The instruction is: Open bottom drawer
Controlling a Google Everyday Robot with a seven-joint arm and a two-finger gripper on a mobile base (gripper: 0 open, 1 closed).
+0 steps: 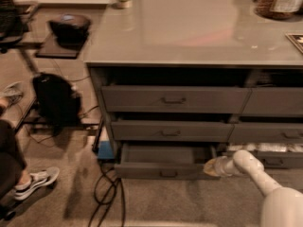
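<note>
The bottom drawer point(163, 169) is the lowest wide dark grey drawer of the left stack. It stands pulled out toward me, and its flat grey interior shows. Its small loop pull point(169, 174) sits at the middle of the slim front panel. My gripper point(211, 167) is at the drawer's right front corner, at the end of my white arm point(255, 171) that reaches in from the lower right. It appears to touch the corner, to the right of the pull.
Two taller grey drawers point(173, 100) sit above it, slightly ajar. The neighbouring stack point(274, 136) is to the right. Cables point(106, 188) and a blue item point(105, 150) lie on the carpet at the left. A black bag point(56, 98) and a person's shoe point(35, 182) are farther left.
</note>
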